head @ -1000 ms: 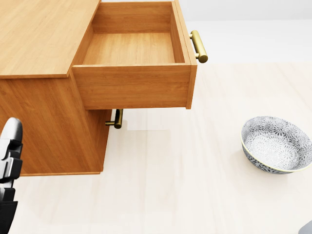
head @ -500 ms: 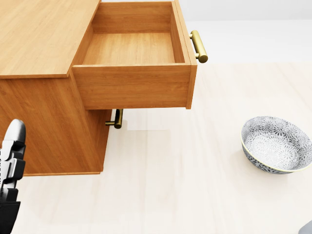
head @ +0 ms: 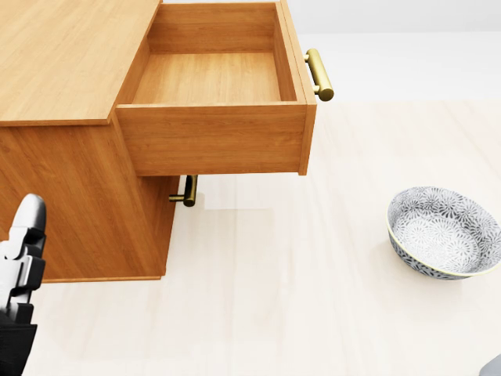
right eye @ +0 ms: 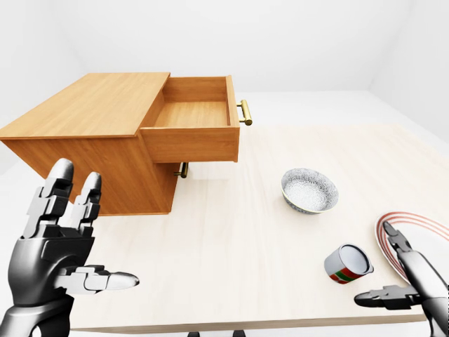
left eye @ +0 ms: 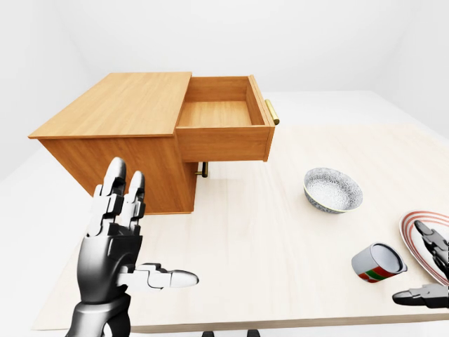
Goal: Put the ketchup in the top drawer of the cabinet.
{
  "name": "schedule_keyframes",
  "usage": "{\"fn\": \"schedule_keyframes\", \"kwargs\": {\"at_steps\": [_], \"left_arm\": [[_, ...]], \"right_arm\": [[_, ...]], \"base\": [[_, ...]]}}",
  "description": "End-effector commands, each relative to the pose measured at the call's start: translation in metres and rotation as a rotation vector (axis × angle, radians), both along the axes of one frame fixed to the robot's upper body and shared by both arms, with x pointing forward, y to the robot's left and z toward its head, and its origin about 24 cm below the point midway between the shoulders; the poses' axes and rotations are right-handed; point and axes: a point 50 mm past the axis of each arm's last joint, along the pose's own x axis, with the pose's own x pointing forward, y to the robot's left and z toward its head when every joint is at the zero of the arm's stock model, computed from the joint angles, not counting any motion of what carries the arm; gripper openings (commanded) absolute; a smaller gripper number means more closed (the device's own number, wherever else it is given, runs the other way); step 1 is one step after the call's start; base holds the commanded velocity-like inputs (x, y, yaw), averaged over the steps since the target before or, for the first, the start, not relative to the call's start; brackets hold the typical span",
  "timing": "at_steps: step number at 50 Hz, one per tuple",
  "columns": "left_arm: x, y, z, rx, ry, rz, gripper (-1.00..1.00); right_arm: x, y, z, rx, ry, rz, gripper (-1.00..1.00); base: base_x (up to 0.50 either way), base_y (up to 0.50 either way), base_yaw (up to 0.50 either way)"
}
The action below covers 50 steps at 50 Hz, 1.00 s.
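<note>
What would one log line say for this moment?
wooden top drawer: open, empty | left hand: open, raised | right hand: open | ketchup: not seen

Glossy dark-metal robot hand [left eye: 112, 256], silver-tipped segmented fingers [left eye: 112, 193]

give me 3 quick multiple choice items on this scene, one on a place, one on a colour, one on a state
1. In the left-eye view, where does the patterned grey-white bowl stand relative to the wooden cabinet?
A right
B left
C on top

2. What colour is the handle of the open top drawer?
A black
B brass gold
C red

3. How does the small red, white and green mug rest on the pale table?
A upright
B inside the bowl
C on its side

Answers: 1 A, the bowl lies to the cabinet's right. 2 B, the bar shines gold. 3 A, its open end faces up.
</note>
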Motion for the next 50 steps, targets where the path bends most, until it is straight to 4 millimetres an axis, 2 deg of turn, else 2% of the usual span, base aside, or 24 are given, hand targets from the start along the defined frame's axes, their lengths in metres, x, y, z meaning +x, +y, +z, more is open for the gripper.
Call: {"fn": "schedule_keyframes", "kwargs": {"at_steps": [1, 10, 33, 50], "left_arm": [[0.000, -0.001, -0.001, 0.001, 0.007, -0.001, 1.00], [0.001, -0.001, -0.002, 0.000, 0.009, -0.002, 1.00], [0.002, -0.001, -0.003, 0.001, 0.017, -0.003, 1.00], [0.001, -0.002, -0.003, 0.002, 0.016, -0.004, 1.00]], "right_arm": [[0.009, -0.001, 0.002, -0.035, 0.033, 0.026, 1.00], [0.017, 0.000, 0.010, -0.104, 0.058, 0.050, 1.00], [0.028, -0.005, -0.019, -0.028, 0.183, 0.074, 1.00], [0.039, 0.000, -0.013, -0.087, 0.206, 0.120, 1.00]], "base": [[0.00, 0.00, 0.00], [0.00, 0.00, 0.00], [0.00, 0.00, 0.00], [0.00, 0.00, 0.00]]}}
